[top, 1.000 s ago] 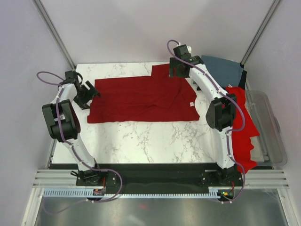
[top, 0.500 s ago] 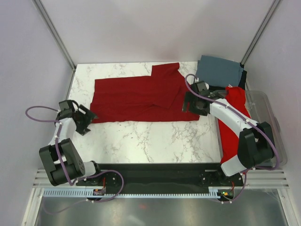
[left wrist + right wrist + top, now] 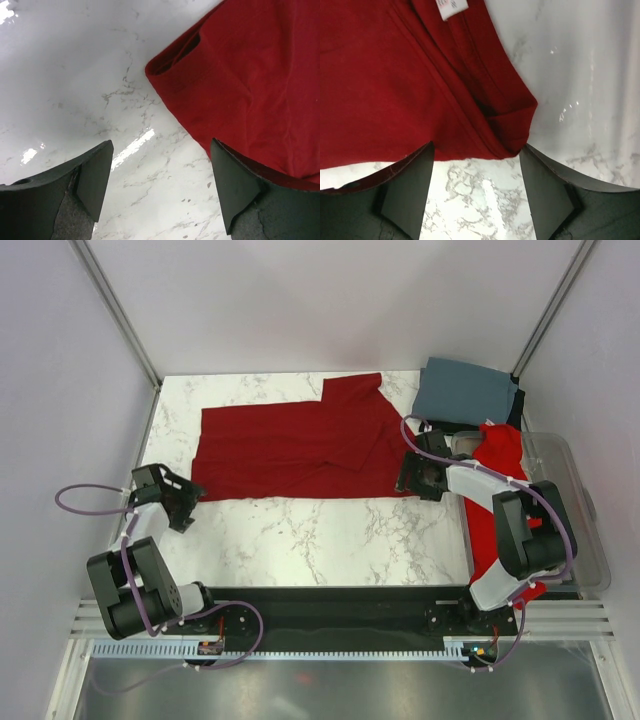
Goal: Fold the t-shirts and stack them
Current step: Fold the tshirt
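The dark crimson t-shirt (image 3: 300, 445) lies partly folded across the far half of the marble table. My left gripper (image 3: 186, 502) is open and empty, low over the table at the shirt's near left corner (image 3: 165, 70). My right gripper (image 3: 414, 478) is open and empty at the shirt's near right corner (image 3: 512, 127), where a white label (image 3: 451, 7) shows. The slate grey-blue t-shirt (image 3: 465, 392) lies folded at the far right. The brighter red t-shirt (image 3: 500, 510) lies in the clear bin by the right table edge. A strip of the black t-shirt (image 3: 519, 405) shows beside the grey-blue one.
A clear plastic bin (image 3: 575, 510) stands off the table's right edge. Metal frame posts (image 3: 115, 310) rise at the back corners. White marble (image 3: 320, 540) shows in front of the shirt.
Both arms have drawn back toward the near side, from the shirt's far edge down to its near corners. The right gripper moved a little right and lower. The shirt's top right flap lies as before.
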`<state>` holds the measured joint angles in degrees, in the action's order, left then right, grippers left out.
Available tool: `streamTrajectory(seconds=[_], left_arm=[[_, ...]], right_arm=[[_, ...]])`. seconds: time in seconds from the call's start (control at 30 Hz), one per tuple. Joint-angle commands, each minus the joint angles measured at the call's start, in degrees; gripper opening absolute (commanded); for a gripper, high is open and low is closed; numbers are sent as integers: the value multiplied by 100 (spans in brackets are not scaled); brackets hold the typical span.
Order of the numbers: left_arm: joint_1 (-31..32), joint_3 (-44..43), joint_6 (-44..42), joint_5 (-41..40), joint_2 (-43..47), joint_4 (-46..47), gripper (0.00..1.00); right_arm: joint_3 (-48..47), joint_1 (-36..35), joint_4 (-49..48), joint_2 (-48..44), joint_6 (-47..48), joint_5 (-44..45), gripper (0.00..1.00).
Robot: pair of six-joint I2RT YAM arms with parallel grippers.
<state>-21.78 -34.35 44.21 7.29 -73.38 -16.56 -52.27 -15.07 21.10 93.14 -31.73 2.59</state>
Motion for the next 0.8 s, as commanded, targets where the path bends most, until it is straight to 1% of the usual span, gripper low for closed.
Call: streamTrajectory(seconds=[0.0, 0.1, 0.17, 0.2, 0.3, 0.33, 0.4, 0.43, 0.47, 0.5, 0.53, 0.57, 0.6, 0.63, 0.67, 0.7, 0.73, 0.77], left_arm=[[-10, 16, 369, -403, -61, 460, 85], [-10, -36, 474, -544, -167, 566, 83], [-2, -46, 510, -606, -308, 740, 79], [7, -54, 571, -632, -378, 802, 79], [68, -142, 642, -562, -808, 1005, 71], [182, -177, 651, -579, -905, 1031, 67], [332, -308, 677, -711, -1151, 1067, 63], [445, -362, 677, -851, -1213, 1067, 61], [473, -423, 686, -948, -1344, 1067, 59], [508, -545, 747, -949, -1397, 1067, 56], [517, -634, 774, -888, -1485, 1067, 44], [508, -730, 774, -757, -1538, 1067, 35], [526, -966, 730, -607, -1565, 1049, 24], [552, -1116, 712, -580, -1556, 840, 7], [561, -1283, 686, -571, -1521, 656, 2], [561, -1676, 599, -562, -1425, 462, 2], [552, -1898, 511, -571, -1363, -18, 2], [552, -2118, 423, -658, -1276, -258, 2]], right_arm=[[138, 65, -589, 107, 17, -118, 76], [199, 162, -669, 186, 87, -153, 74], [235, 232, -739, 204, 149, -241, 69], [261, 241, -757, 204, 140, -250, 64], [357, 294, -818, 169, 158, -398, 54], [384, 294, -853, 143, 149, -452, 47], [463, 294, -889, 134, 140, -496, 41], [490, 303, -915, 117, 140, -514, 34], [516, 294, -915, 108, 140, -531, 31], [551, 294, -915, 99, 149, -540, 25], [560, 294, -915, 90, 140, -558, 24], [560, 303, -915, 90, 149, -575, 22], [508, 303, -889, 90, 140, -671, 12], [446, 303, -845, 90, 114, -750, 7], [341, 303, -766, 81, 123, -812, 1], [45, 303, -652, 64, 131, -882, 0], [-150, 294, -303, -23, 166, -866, 0], [-335, 294, -134, -111, 201, -831, 0]])
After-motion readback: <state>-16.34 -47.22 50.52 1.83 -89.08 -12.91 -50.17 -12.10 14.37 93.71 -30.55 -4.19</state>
